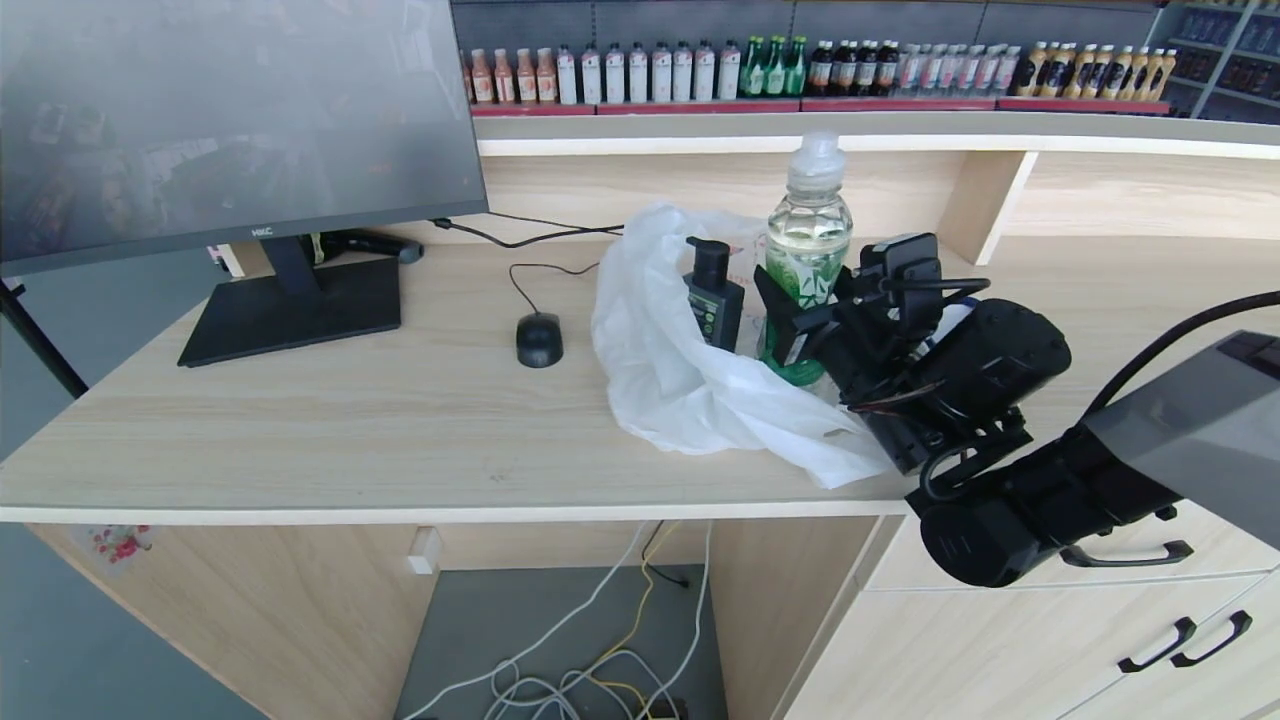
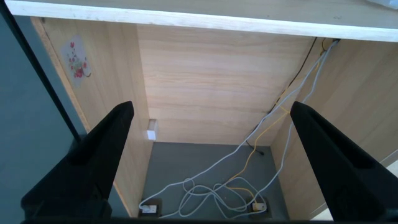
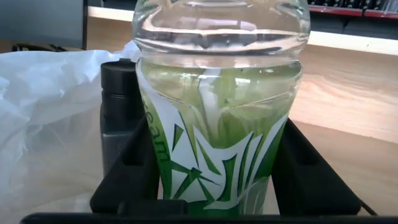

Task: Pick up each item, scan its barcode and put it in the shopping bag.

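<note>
A clear bottle [image 1: 808, 235] with a white cap and green label stands upright at the open side of the white shopping bag [image 1: 680, 385] on the counter. My right gripper [image 1: 790, 330] is shut on the bottle [image 3: 217, 124] at its label, a black finger [image 3: 130, 168] on each side. Whether its base rests on the counter is hidden. A dark pump bottle [image 1: 714, 297] stands inside the bag just left of it, also seen as the dark pump bottle [image 3: 118, 118]. My left gripper [image 2: 211, 155] is open in front of the counter with nothing between its fingers.
A monitor [image 1: 230, 120] on a black stand fills the counter's left, with a dark handheld device [image 1: 365, 243] behind the stand and a wired mouse [image 1: 539, 340] mid-counter. A raised ledge [image 1: 900, 130] runs behind. Drawers [image 1: 1100, 620] sit below right; cables [image 2: 217, 186] lie under the counter.
</note>
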Available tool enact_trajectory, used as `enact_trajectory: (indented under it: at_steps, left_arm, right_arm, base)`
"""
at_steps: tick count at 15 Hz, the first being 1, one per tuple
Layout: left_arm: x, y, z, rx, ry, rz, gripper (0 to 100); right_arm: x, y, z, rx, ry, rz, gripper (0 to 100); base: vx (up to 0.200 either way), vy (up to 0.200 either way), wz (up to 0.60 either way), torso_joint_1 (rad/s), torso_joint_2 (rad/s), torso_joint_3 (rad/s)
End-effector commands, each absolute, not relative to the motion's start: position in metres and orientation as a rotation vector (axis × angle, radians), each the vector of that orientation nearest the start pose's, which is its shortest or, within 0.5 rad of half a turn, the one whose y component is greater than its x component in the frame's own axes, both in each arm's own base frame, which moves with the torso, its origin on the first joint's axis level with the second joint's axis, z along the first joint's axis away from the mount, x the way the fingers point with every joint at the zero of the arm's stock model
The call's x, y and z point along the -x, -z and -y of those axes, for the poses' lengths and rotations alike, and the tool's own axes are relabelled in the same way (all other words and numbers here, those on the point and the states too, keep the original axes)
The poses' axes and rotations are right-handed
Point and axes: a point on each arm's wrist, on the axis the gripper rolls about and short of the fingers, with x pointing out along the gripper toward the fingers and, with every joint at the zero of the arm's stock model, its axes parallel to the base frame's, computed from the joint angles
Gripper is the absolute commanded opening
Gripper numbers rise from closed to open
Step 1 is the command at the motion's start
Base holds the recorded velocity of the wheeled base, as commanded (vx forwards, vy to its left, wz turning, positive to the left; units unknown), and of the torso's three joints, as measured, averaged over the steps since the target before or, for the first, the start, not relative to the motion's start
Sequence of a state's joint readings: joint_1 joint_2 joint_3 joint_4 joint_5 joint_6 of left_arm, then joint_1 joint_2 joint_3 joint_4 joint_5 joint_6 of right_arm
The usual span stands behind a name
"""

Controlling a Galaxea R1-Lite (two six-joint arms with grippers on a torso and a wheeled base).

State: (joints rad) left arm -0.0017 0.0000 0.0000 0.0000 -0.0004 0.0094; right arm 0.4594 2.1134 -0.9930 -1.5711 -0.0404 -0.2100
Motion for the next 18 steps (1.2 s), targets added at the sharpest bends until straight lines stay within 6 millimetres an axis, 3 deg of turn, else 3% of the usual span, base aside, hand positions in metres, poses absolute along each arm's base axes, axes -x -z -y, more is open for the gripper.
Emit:
enact_trajectory:
  at_steps: [1, 7, 8, 12, 16, 17, 18]
  left_arm:
    - [0.023, -0.075, 0.000, -0.009, 0.002, 0.000, 100]
    - [0.023, -0.075, 0.000, -0.009, 0.002, 0.000, 100]
    - [0.023, -0.075, 0.000, -0.009, 0.002, 0.000, 100]
    - [0.023, -0.075, 0.000, -0.009, 0.002, -0.002, 100]
    - [0.023, -0.075, 0.000, -0.009, 0.002, 0.000, 100]
    - [0.023, -0.075, 0.000, -0.009, 0.002, 0.000, 100]
    - [0.023, -0.075, 0.000, -0.009, 0.002, -0.002, 100]
  right_arm:
    - [-0.351, -0.171, -0.173, 0.096, -0.368, 0.460, 0]
    - [-0.351, -0.177, -0.172, 0.087, -0.362, 0.477, 0]
    - [-0.351, -0.177, -0.168, 0.086, -0.353, 0.470, 100]
    - [-0.343, -0.177, -0.163, 0.074, -0.356, 0.449, 100]
    - [-0.303, -0.203, -0.144, 0.065, -0.353, 0.474, 100]
    - [-0.303, -0.203, -0.144, 0.065, -0.353, 0.474, 100]
    - [-0.269, -0.211, -0.126, 0.052, -0.355, 0.459, 100]
  base:
    - [0.000, 0.000, 0.00, 0.000, 0.00, 0.000]
    - [0.000, 0.000, 0.00, 0.000, 0.00, 0.000]
    - [0.000, 0.000, 0.00, 0.000, 0.00, 0.000]
    - [0.000, 0.000, 0.00, 0.000, 0.00, 0.000]
    - [0.000, 0.000, 0.00, 0.000, 0.00, 0.000]
    - [0.000, 0.000, 0.00, 0.000, 0.00, 0.000]
    - [0.000, 0.000, 0.00, 0.000, 0.00, 0.000]
